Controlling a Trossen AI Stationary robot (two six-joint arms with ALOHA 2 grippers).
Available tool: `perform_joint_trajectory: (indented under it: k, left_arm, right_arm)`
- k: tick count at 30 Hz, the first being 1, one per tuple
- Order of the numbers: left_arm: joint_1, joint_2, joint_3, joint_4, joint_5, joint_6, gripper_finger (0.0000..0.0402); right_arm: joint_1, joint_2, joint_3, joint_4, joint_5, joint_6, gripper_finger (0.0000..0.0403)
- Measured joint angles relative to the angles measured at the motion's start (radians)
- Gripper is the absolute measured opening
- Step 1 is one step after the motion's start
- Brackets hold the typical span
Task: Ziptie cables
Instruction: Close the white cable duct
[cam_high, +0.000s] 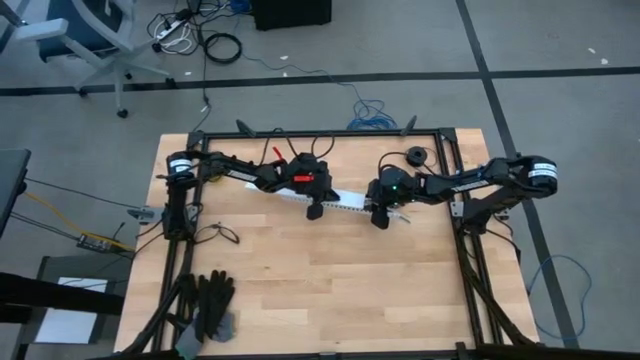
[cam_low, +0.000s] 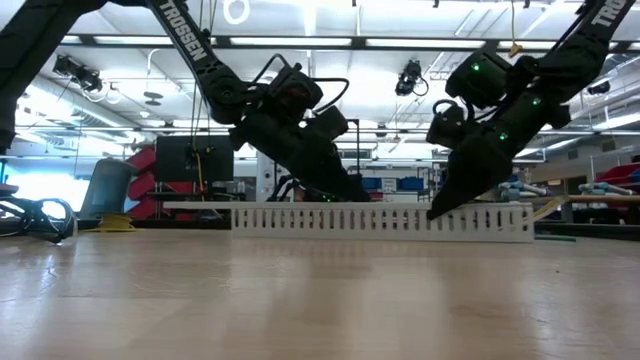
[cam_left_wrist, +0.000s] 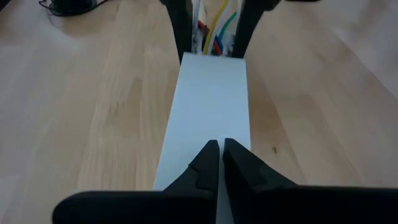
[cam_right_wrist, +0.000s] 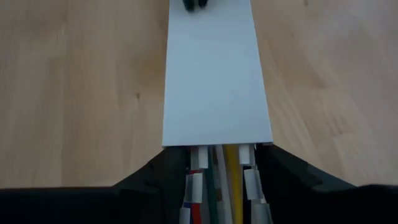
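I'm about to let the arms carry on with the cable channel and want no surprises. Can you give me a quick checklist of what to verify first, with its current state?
1. Left hand shut, pressing on the channel lid: ok.
2. Right hand straddling the channel's open end: ok.
3. Right hand gripping the channel walls: cannot tell.
4. Cables lying inside the channel, between the right hand's fingers: ok.
5. Channel flat on the table: ok.
6. Ziptie in view: not ok.

Thin cables (cam_right_wrist: 219, 180) in yellow, green, red, blue and white, bundled side by side, running lengthwise inside a white slotted channel (cam_right_wrist: 214, 74) on the wooden table, showing only at its uncovered end.
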Motion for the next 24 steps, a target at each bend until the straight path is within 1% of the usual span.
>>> perform_joint_trajectory:
  k: [5,8,11,15,20,24]
  left_arm:
    - [-0.004,0.014,0.015,0.001,-0.001,-0.001,0.0]
    - [-0.004,0.015,0.014,0.003,-0.004,-0.02,0.0]
    - [0.0,0.015,0.014,0.0,0.0,-0.024,0.0]
    - [-0.002,0.014,0.016,0.0,0.008,-0.026,0.0]
    - [-0.001,0.016,0.015,-0.001,-0.002,-0.026,0.0]
    - [0.0,0.016,0.014,-0.004,-0.003,-0.027,0.0]
  right_arm:
    - [0.004,0.124,0.005,0.175,-0.015,0.008,0.0165]
    - [0.003,0.129,0.005,0.204,-0.039,0.007,0.0172]
    - [0.003,0.089,0.002,0.176,-0.052,0.005,0.0186]
    - [0.003,0.029,-0.001,0.128,-0.069,-0.033,0.0217]
    - [-0.005,0.019,0.0,0.067,-0.081,-0.036,0.026]
    - [-0.005,0.017,0.002,0.048,-0.085,-0.032,0.0284]
